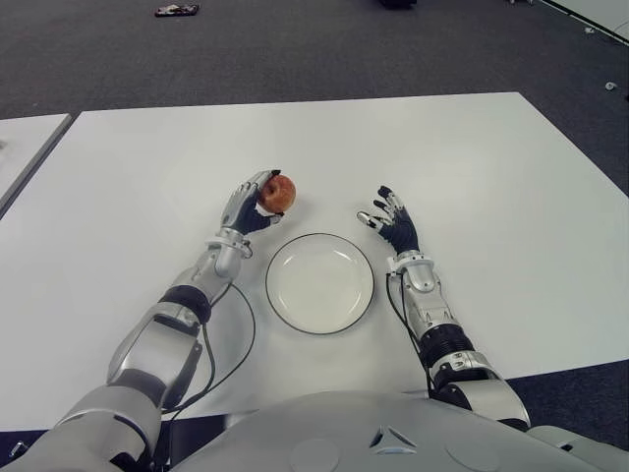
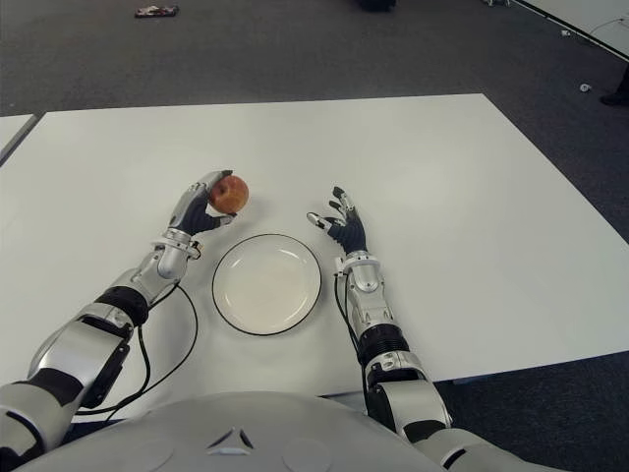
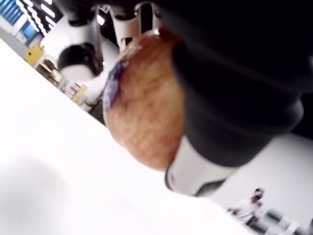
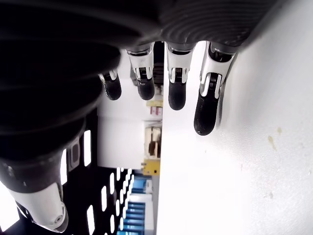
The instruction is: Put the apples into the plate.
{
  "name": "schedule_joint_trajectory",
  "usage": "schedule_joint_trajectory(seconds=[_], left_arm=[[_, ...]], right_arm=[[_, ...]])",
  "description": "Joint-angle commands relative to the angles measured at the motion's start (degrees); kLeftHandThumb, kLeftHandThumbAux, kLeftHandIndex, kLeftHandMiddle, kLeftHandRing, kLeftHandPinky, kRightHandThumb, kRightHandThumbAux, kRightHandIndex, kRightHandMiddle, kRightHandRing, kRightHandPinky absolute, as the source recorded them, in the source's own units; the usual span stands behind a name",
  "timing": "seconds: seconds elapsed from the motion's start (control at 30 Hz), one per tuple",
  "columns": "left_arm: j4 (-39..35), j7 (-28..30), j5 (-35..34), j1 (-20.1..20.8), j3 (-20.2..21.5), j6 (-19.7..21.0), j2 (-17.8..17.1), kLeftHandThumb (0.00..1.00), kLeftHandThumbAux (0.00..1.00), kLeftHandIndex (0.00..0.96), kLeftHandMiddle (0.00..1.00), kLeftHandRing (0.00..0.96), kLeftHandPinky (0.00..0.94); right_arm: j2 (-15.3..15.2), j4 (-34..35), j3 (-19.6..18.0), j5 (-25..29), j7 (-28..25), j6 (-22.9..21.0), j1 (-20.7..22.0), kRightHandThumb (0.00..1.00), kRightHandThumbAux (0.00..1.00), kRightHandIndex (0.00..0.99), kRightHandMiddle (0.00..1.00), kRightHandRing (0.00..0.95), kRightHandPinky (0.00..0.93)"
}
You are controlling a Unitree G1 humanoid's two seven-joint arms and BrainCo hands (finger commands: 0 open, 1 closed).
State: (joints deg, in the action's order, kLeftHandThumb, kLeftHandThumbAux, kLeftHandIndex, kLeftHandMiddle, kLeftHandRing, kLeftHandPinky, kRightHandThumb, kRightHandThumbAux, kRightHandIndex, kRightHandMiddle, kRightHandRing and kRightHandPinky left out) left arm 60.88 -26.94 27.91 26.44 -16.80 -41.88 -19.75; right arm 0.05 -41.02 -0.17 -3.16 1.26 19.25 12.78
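— Since you can see the table, where is the apple?

— One apple (image 1: 277, 193), reddish with a yellow-brown blush, sits in the left hand (image 1: 248, 208). Its fingers (image 1: 257, 182) curl around the fruit from behind and the side. The left wrist view shows the apple close up, pressed against a dark thumb pad, with a bluish sticker (image 3: 115, 81) on its skin.

— Is it over the plate?

— No. The hand holds it beyond the plate (image 1: 285, 310) and a little to the robot's left of it, near the far rim but apart from it. Whether the fruit is lifted clear of the table (image 1: 472, 167) or touching it, I cannot tell.

— And what is in the plate?

— Nothing. It is a round white plate with a thin dark rim, lying flat on the white table right in front of the robot, between the two forearms.

— What about the other hand?

— The right hand (image 2: 344, 226) shows just beyond the plate's right side, near the rim. Its fingers (image 4: 205, 110) are stretched out and spread, grasping nothing. In its own wrist view the fingertips point along the white surface, the nearest one close to it; contact is unclear.

— Anything else around?

— A black cable (image 1: 244, 339) loops on the table beside the left forearm. Past the table's far edge lies dark carpet (image 1: 324, 49), with a small dark object (image 1: 177, 10) on it at the far left.
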Motion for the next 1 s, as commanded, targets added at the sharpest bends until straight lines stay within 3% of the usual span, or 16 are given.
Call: schedule_joint_trajectory(seconds=[0.03, 0.13, 0.37, 0.63, 0.83, 1.0], left_arm=[[-5.0, 6.0, -4.8, 2.0, 3.4, -1.5, -1.8, 0.967, 0.676, 0.829, 0.887, 0.886, 0.882], [-12.7, 12.1, -9.9, 1.5, 6.0, -0.7, -2.6, 0.97, 0.677, 0.829, 0.888, 0.888, 0.884], [-26.1, 20.6, -16.8, -1.6, 9.5, 2.6, -2.4, 0.962, 0.681, 0.83, 0.888, 0.887, 0.88], [-45.5, 31.0, -26.5, -6.5, 12.6, 13.8, -2.7, 0.946, 0.68, 0.841, 0.883, 0.881, 0.87], [-58.6, 42.2, -39.0, -7.5, 12.9, 23.7, -2.8, 0.938, 0.679, 0.85, 0.882, 0.879, 0.86], [-66.0, 45.4, -42.1, -9.2, 13.1, 30.3, -2.6, 0.944, 0.669, 0.859, 0.881, 0.875, 0.85]], right_arm=[[0.0, -3.8, 0.1, 0.0, -0.3, -3.6, -2.8, 0.129, 0.717, 0.008, 0.063, 0.102, 0.17], [0.1, -3.7, 0.1, 0.1, -0.4, -3.8, -2.7, 0.127, 0.716, 0.007, 0.063, 0.102, 0.17], [0.1, -3.7, 0.2, 0.1, -0.7, -3.6, -2.7, 0.127, 0.72, 0.005, 0.064, 0.102, 0.168], [0.1, -4.1, 0.3, -0.1, -0.5, -3.4, -2.5, 0.123, 0.719, 0.005, 0.062, 0.102, 0.172], [0.1, -4.9, 0.3, -0.2, -0.1, -3.7, -2.1, 0.123, 0.728, 0.009, 0.07, 0.111, 0.181], [0.0, -5.3, 0.4, -0.3, -0.4, -3.2, -1.9, 0.125, 0.728, 0.012, 0.067, 0.106, 0.169]])
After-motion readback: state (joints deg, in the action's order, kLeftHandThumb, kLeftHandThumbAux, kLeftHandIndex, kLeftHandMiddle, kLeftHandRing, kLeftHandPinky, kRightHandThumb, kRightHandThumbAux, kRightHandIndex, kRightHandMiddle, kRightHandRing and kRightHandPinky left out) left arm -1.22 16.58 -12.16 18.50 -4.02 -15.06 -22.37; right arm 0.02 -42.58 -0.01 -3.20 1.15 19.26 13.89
